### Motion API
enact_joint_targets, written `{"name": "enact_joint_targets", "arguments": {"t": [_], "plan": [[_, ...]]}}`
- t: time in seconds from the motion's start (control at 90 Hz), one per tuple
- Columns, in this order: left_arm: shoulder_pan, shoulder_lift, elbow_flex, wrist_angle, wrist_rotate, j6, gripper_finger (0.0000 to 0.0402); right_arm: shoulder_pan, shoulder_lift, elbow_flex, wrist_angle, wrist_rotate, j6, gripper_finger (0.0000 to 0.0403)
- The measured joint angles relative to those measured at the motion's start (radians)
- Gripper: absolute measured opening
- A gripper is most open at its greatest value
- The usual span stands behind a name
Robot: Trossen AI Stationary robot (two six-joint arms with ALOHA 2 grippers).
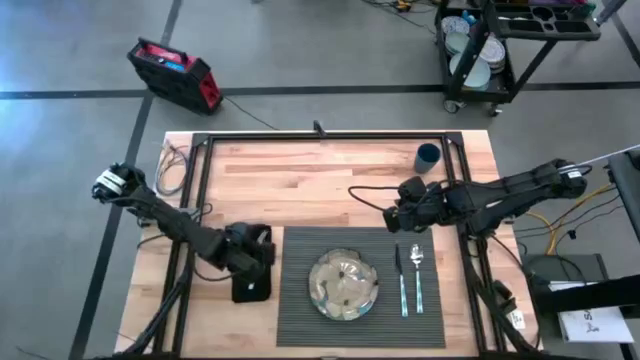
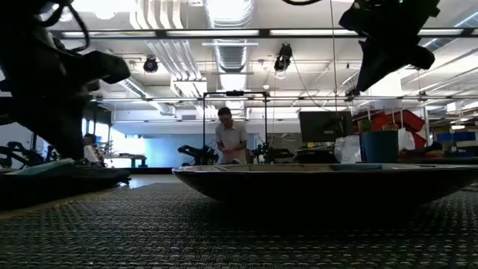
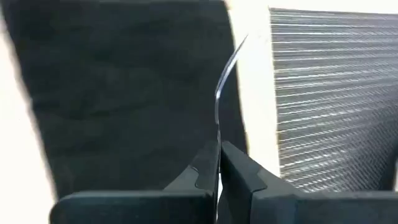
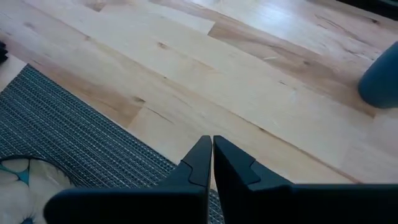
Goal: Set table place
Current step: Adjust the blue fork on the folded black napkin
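Note:
A dark grey ribbed placemat (image 1: 360, 290) lies on the wooden table (image 1: 320, 180). It carries a glass plate (image 1: 343, 285), with a knife (image 1: 402, 282) and a spoon (image 1: 417, 272) to the plate's right. A black napkin (image 1: 250, 290) lies left of the mat. My left gripper (image 1: 256, 256) hovers over the napkin (image 3: 124, 93), shut on a thin silver utensil (image 3: 222, 81) that I see edge-on. My right gripper (image 1: 393, 218) is shut on nothing, above the bare wood (image 4: 249, 81) just beyond the mat's far edge (image 4: 74, 124). My left gripper pinches one end of the thin silver utensil (image 3: 217, 134) between its two fingers. The curved strip juts forward past the fingertips over the black napkin, beside the placemat's left edge (image 3: 277, 93). Whether its free end (image 3: 244, 40) touches the napkin I cannot tell.
A blue cup (image 1: 428, 156) stands on the wood at the far right, beyond my right gripper. The black tube frame (image 1: 320, 137) runs around the table. A person (image 2: 231, 138) stands far off in the room behind the table. Bare wood lies between the mat and the far edge.

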State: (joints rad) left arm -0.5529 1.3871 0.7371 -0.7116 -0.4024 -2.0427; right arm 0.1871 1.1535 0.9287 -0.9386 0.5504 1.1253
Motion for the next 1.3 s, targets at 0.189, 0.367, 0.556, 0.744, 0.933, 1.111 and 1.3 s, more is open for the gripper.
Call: {"name": "enact_joint_targets", "arguments": {"t": [0.189,0.367,0.556,0.744,0.933,1.111,1.3], "plan": [[-0.041,0.001,0.0,-0.038,0.004,-0.121,0.0,0.0,0.0,0.0,0.0,0.001,-0.014,0.0],[-0.019,0.001,-0.003,-0.05,0.003,-0.121,0.0,0.0,0.0,0.0,0.0,0.001,-0.024,0.0],[-0.016,0.002,-0.031,-0.075,0.045,-0.122,0.0,0.0,0.0,0.0,0.0,0.002,-0.038,0.0],[-0.015,0.002,-0.04,-0.074,0.047,-0.125,0.0,-0.001,0.0,0.0,-0.001,0.001,-0.044,0.0],[-0.015,0.005,-0.043,-0.074,0.049,-0.109,0.0,-0.006,0.0,0.0,-0.002,0.011,-0.044,0.0],[-0.016,0.013,-0.044,-0.074,0.058,-0.088,0.0,-0.011,0.0,0.0,-0.002,0.019,-0.044,0.0],[-0.016,0.013,-0.046,-0.081,0.062,-0.067,0.0006,-0.011,0.0,0.0,-0.002,0.019,-0.044,0.0]]}}
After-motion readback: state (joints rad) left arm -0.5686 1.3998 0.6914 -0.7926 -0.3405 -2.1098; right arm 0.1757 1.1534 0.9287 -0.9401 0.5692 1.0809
